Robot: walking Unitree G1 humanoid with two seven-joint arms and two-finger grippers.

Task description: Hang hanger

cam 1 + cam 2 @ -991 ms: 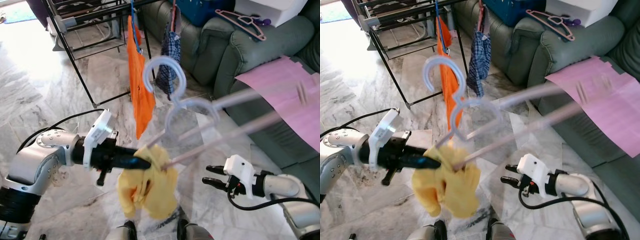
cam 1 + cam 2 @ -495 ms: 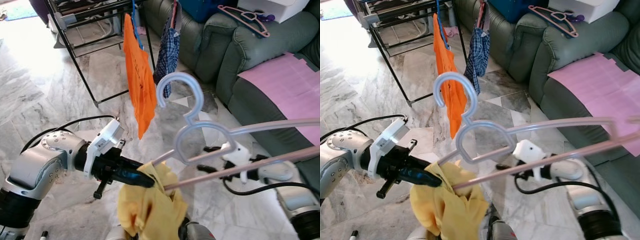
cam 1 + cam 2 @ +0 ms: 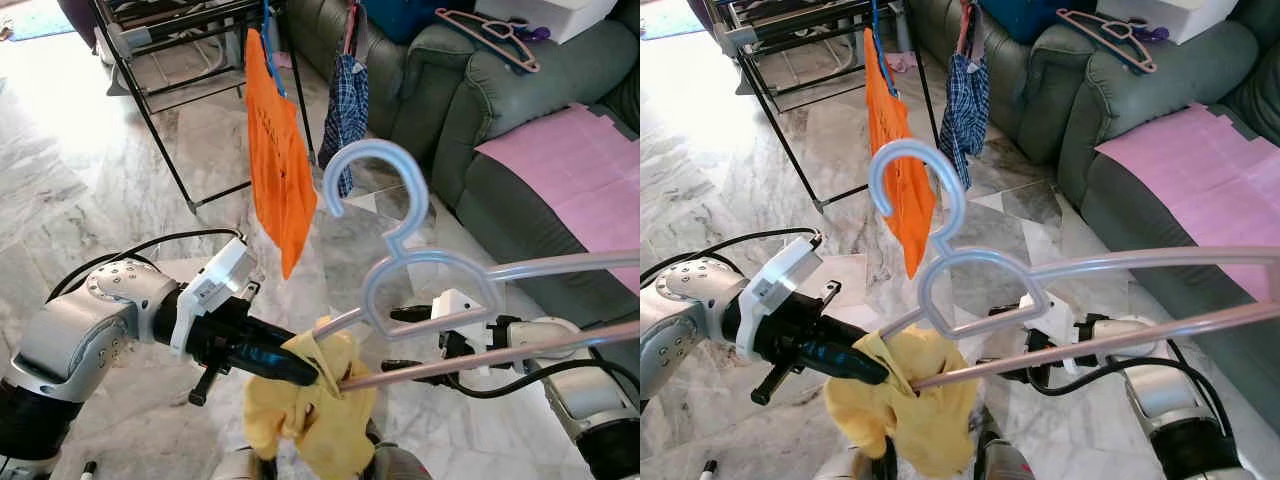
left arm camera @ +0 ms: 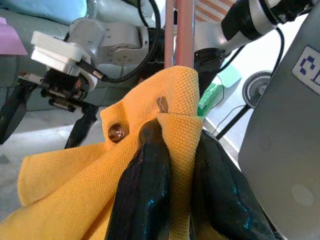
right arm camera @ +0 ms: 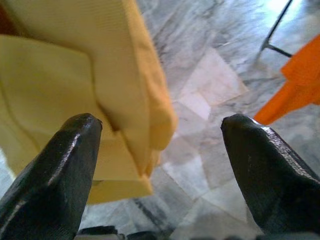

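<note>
A pale translucent hanger (image 3: pixel 430 262) with a round hook (image 3: pixel 385 190) slants up across the middle of the view. A yellow cloth (image 3: pixel 310 410) hangs from its low end. My left gripper (image 3: pixel 300 372) is shut on that cloth and the hanger's end; in the left wrist view the fingers (image 4: pixel 150 190) pinch the yellow cloth (image 4: pixel 75 175) below the hanger's pink rod (image 4: pixel 184 35). My right gripper (image 3: pixel 400 340) stands open just right of the cloth, behind the hanger's bars. In the right wrist view its fingers (image 5: pixel 55 170) are wide apart, with the yellow cloth (image 5: pixel 75 75) beside one of them.
A black drying rack (image 3: pixel 170 40) stands ahead at the left, with an orange cloth (image 3: pixel 280 190) and a blue checked cloth (image 3: pixel 348 105) hanging from it. A green sofa (image 3: pixel 470 90) at the right carries a pink sheet (image 3: pixel 570 170) and a pink hanger (image 3: pixel 490 30). The floor is marble.
The hanger has swung, and its hook now stands more upright and further right. My right gripper has come in from the lower right to just beside the yellow cloth.
</note>
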